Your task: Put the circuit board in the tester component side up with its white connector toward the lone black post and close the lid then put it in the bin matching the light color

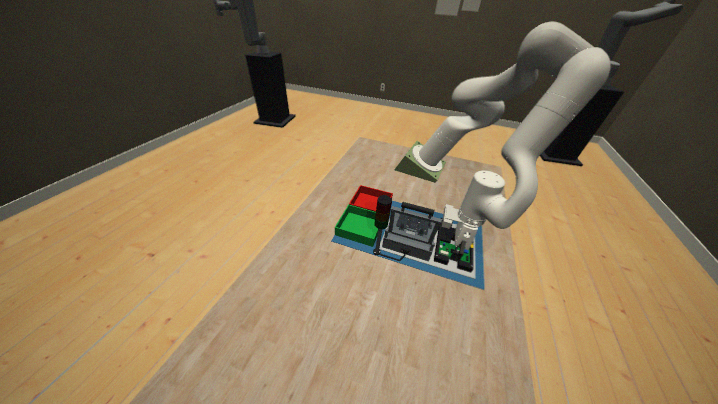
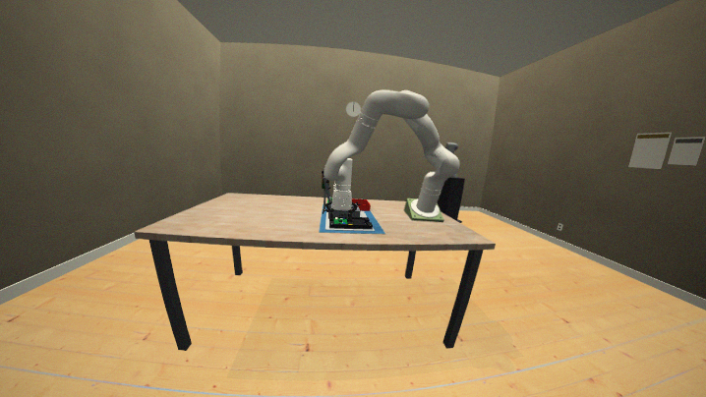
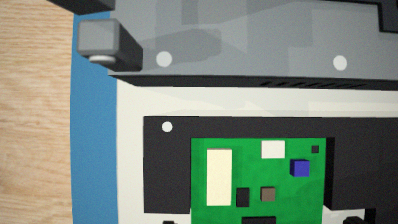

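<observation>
On the left of the counter (image 1: pixel 321 321) (image 2: pixel 276 212), the red bin (image 1: pixel 374 200) (image 2: pixel 363 203) and green bin (image 1: pixel 355 227) hold no board, and the signal light (image 1: pixel 382 213) shows no clear verdict. Next, the tester (image 1: pixel 409 246) (image 3: pixel 240 45) stands with its lid up, awaiting the board. At right, the circuit board (image 1: pixel 446 251) (image 2: pixel 340 221) (image 3: pixel 260 175) lies in its tray (image 1: pixel 465 266) (image 2: pixel 363 225) (image 3: pixel 165 165); testing and sorting all remain. The arm (image 1: pixel 544 123) (image 2: pixel 363 131) arches over, wrist pointing down, its fingers (image 1: pixel 462 251) spread wide low above the board, gripping nothing.
</observation>
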Available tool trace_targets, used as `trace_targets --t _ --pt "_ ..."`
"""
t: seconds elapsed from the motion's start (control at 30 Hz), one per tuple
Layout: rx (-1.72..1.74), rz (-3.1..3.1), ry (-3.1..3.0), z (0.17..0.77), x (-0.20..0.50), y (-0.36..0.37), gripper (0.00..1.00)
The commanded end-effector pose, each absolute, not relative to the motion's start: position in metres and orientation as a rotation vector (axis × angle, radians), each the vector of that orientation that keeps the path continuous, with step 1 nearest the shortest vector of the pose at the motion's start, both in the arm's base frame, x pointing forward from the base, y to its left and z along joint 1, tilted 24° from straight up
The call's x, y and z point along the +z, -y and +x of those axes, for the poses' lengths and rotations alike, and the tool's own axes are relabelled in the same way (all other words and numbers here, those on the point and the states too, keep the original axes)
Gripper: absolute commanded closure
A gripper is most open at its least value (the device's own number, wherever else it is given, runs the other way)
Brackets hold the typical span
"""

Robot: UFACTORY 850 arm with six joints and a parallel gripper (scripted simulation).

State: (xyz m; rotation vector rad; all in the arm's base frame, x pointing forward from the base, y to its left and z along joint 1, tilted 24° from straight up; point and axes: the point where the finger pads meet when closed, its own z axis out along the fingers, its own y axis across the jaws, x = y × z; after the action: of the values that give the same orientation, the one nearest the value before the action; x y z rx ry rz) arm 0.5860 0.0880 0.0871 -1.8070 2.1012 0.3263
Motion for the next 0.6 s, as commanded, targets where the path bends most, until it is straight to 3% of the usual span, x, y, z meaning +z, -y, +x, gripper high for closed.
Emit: trace_targets --t 0.0,0.57 --pt "0.324 -1.806 -2.1 0.5869 0.0876 -0.0879 0.0" --pt "0.324 -1.806 -2.1 0.5881 0.0782 -0.0919 0.0"
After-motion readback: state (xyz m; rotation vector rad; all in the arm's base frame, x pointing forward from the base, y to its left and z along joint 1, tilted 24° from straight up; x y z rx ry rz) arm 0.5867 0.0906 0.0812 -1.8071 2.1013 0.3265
